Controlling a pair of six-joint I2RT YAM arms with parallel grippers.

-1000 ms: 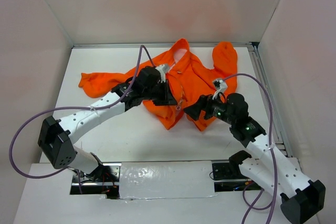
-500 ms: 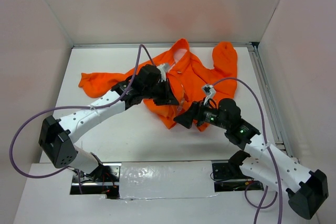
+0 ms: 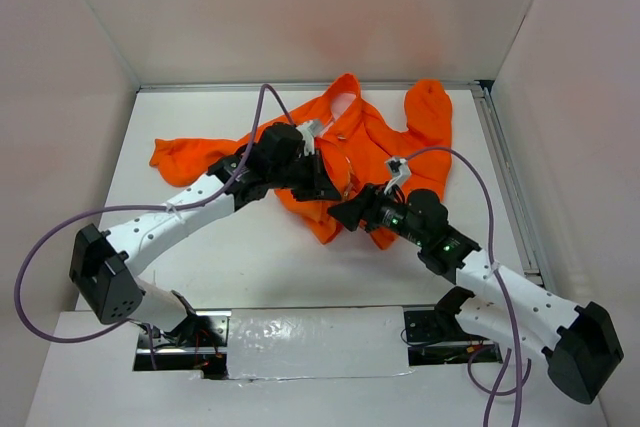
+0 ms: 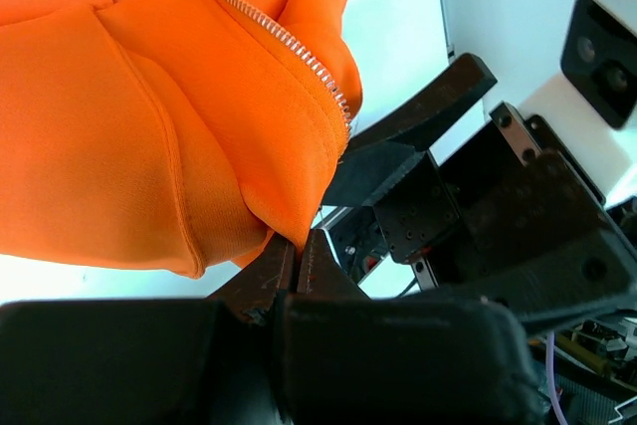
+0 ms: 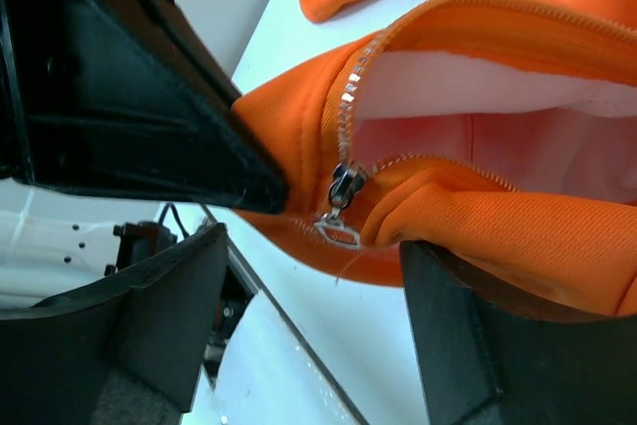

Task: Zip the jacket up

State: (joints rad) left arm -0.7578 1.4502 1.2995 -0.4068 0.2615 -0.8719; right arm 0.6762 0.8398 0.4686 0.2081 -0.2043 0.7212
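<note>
The orange jacket (image 3: pixel 385 137) lies spread at the back middle of the white table, front open and pale lining showing (image 5: pixel 498 97). My left gripper (image 3: pixel 328 190) is shut on the jacket's lower front hem (image 4: pixel 296 238), beside the silver zipper teeth (image 4: pixel 289 42), and holds that corner well above the table. My right gripper (image 3: pixel 346 214) is open just right of it. In the right wrist view the zipper slider (image 5: pixel 343 186) and its pull tab (image 5: pixel 338 231) hang between my open right fingers (image 5: pixel 159 316), untouched. The left gripper's black finger (image 5: pixel 199 146) sits against the hem.
One sleeve (image 3: pixel 190 154) reaches left and the other (image 3: pixel 428 107) lies at the back right. A metal rail (image 3: pixel 505 177) runs along the table's right edge. White walls enclose three sides. Purple cables (image 3: pixel 262 112) arch over both arms.
My right arm has swung left and forward, bringing its open gripper up to the zipper bottom beside the left gripper. The left gripper has kept its hold and barely moved.
</note>
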